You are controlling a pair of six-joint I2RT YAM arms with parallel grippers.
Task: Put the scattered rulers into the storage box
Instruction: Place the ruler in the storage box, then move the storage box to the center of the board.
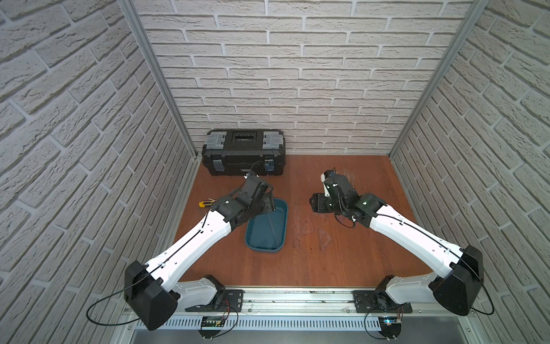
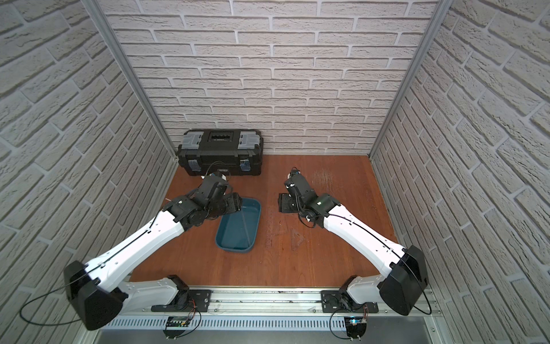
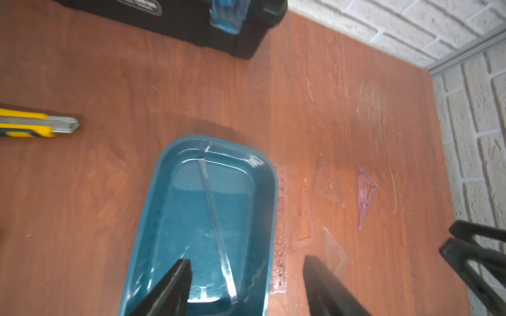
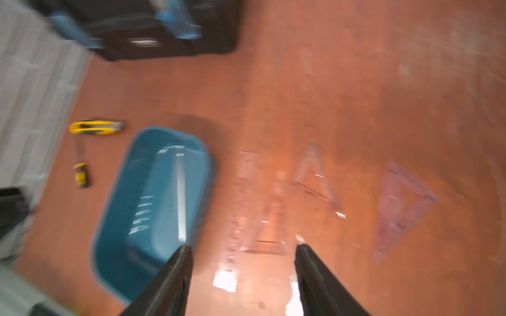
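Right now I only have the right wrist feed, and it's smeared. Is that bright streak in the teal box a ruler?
Observer: Yes. The left wrist view shows one straight clear ruler lying diagonally inside the storage box.
Operator: Is anything above the box?
Observer: Yes. In a top view the left gripper hangs above it, jaws open, holding nothing.
Operator: What lies outside it?
Observer: Beside the box a long stencil strip, then clear set squares, and farthest out a pink set square.
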